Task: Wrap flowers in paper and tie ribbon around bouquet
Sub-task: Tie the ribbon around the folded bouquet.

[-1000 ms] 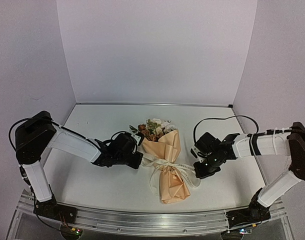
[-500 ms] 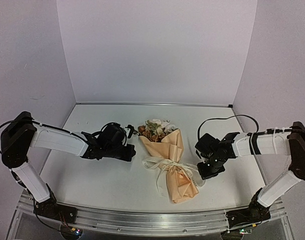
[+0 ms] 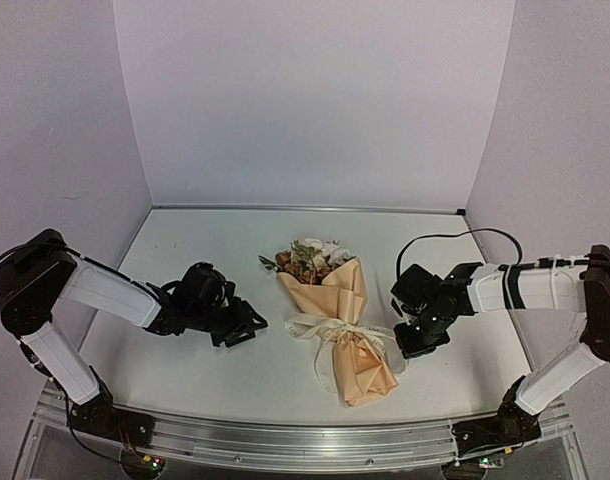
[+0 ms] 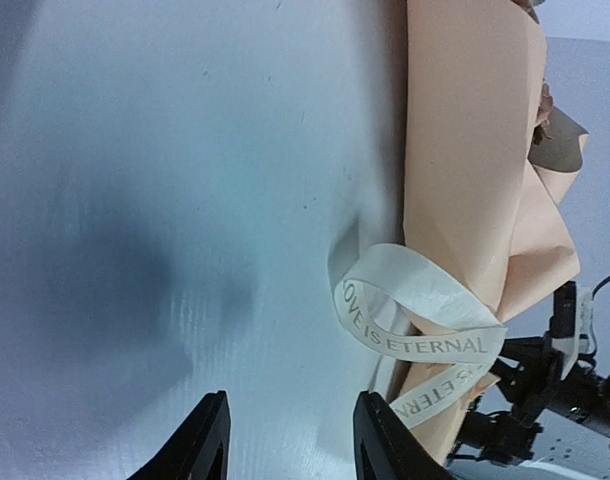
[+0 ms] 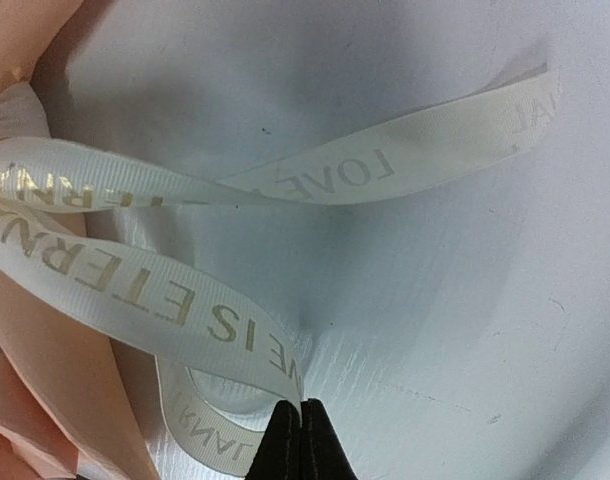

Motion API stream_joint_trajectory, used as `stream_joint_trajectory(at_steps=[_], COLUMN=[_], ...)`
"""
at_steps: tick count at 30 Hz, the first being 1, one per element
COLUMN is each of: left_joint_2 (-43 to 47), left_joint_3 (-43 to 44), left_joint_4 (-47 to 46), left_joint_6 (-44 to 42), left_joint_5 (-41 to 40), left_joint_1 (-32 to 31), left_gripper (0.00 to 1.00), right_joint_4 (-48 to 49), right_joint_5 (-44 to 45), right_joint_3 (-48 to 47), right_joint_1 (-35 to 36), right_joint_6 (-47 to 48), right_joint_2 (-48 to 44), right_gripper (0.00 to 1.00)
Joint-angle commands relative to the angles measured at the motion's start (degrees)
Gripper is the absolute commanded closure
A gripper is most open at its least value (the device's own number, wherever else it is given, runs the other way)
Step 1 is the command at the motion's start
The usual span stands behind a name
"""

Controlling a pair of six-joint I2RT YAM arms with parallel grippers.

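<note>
The bouquet [image 3: 337,325] lies in the middle of the table, a cone of tan paper [image 4: 465,150] with the flowers [image 3: 310,258] at its far, wide end. The cream ribbon [image 3: 330,330] is tied around its waist, with loops spilling to both sides. My left gripper [image 3: 243,330] sits left of the bouquet. Its jaws are open with only bare table between them [image 4: 290,445], and a ribbon loop [image 4: 405,300] lies just ahead. My right gripper [image 3: 413,345] is on the bouquet's right, shut [image 5: 295,445] on a strand of ribbon [image 5: 215,320] printed with lettering.
White walls [image 3: 315,100] close in the table at the back and both sides. An aluminium rail [image 3: 305,445] runs along the near edge, between the arm bases. A black cable [image 3: 455,238] loops above the right arm.
My left gripper has opened, let go of the ribbon and drawn back to the left, away from the bouquet. The right gripper has stayed shut on its strand; the bouquet shifted slightly.
</note>
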State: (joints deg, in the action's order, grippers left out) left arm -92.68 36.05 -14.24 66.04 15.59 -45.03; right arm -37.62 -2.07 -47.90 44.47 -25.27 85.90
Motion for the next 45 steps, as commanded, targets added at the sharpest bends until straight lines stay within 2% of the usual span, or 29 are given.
stream_joint_trajectory(at_steps=[1,3,6,11,14,18,23,30,33,36,41,45], left_joint_2=[-1.2,-4.2,-7.9,-11.0,-11.5,-13.3,-17.8,-20.7,-21.6,-21.9,-20.1,-16.3], left_joint_3=[-2.4,-5.1,-5.5,-1.7,0.2,0.8,5.2,9.3,9.7,9.5,7.6,5.8], left_joint_4=[-17.1,-25.3,-32.6,-30.4,-26.5,-27.5,-27.4,-25.0,-25.9,-26.5,-26.0,-23.1], left_joint_6=[22.9,33.9,44.2,49.8,51.1,53.5,54.6,54.4,54.2,53.6,51.0,42.8], left_joint_5=[3.9,1.2,-7.8,-16.6,-22.0,-28.3,-31.3,-30.7,-30.4,-29.8,-30.0,-28.0], left_joint_1=[-1.8,-5.2,-11.3,-16.6,-17.7,-18.4,-18.4,-18.7,-18.8,-18.7,-18.7,-16.2], left_gripper=[0.55,0.52,0.53,0.59,0.57,0.56,0.56,0.58,0.65,0.81,0.98,1.00], right_joint_4=[-1.1,-1.1,-0.8,-0.9,-0.9,-0.9,-0.9,-0.4,0.1,0.2,0.4,0.4], right_joint_5=[1.2,1.5,2.0,3.8,4.7,5.3,5.1,4.6,4.6,5.0,5.4,4.9], right_joint_3=[-0.7,-0.8,-1.0,-1.1,-0.9,-0.1,1.0,1.5,1.3,1.3,1.2,1.0], right_joint_1=[0.4,0.4,0.4,0.5,0.5,0.5,0.5,0.6,0.5,0.6,0.5,0.5], right_joint_6=[-0.6,-0.8,-1.3,-1.7,-1.6,-1.7,-1.6,-1.8,-1.9,-1.8,-1.7,-1.7], right_joint_2=[-1.9,-1.8,-2.2,-3.5,-4.3,-5.7,-6.8,-6.6,-6.4,-6.5,-6.4,-6.1], right_gripper=[1.00,1.00,1.00,1.00,1.00,1.00,1.00,1.00,1.00,1.00,1.00,1.00])
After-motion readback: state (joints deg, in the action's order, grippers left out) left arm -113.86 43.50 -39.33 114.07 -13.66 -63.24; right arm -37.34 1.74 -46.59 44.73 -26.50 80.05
